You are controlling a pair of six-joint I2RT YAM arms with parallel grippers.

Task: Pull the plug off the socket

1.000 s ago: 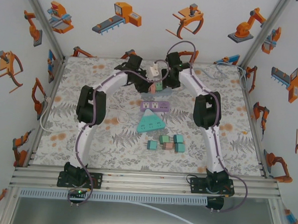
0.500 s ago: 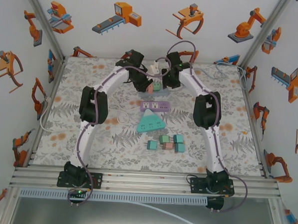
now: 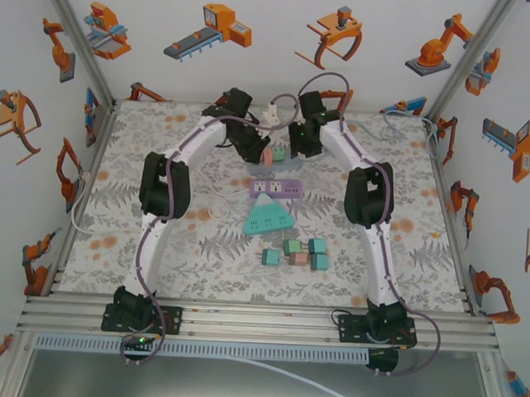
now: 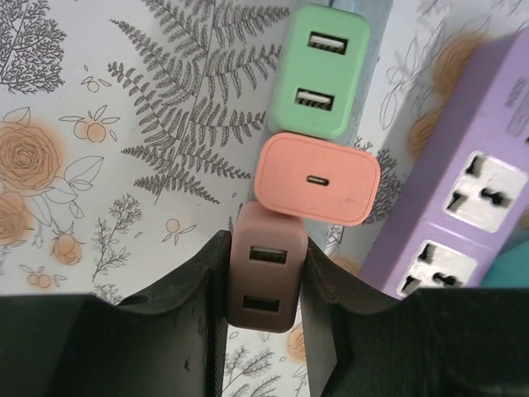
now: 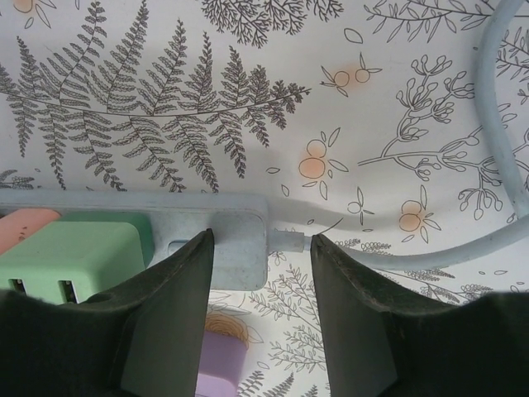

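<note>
A brown USB plug (image 4: 263, 277) sits between the black fingers of my left gripper (image 4: 264, 241), which is shut on it. Directly beyond it a pink plug (image 4: 315, 179) and a green plug (image 4: 317, 70) stand in a row on a grey-blue socket strip (image 5: 240, 240). Whether the brown plug is still seated in the strip is hidden. My right gripper (image 5: 260, 244) is open, its fingers straddling the strip's cable end without touching it. From above, both grippers meet at the plugs (image 3: 274, 154) near the table's back.
A purple socket strip (image 3: 275, 189) lies just in front, with a teal triangular socket (image 3: 268, 218) and several small blocks (image 3: 295, 252) nearer still. The grey strip's cable (image 5: 496, 165) curves away to the right. A white part of my left wrist shows by the back wall.
Both wrists have stayed almost in place. The left gripper stays around the plugs, and the plug row has hardly moved.
</note>
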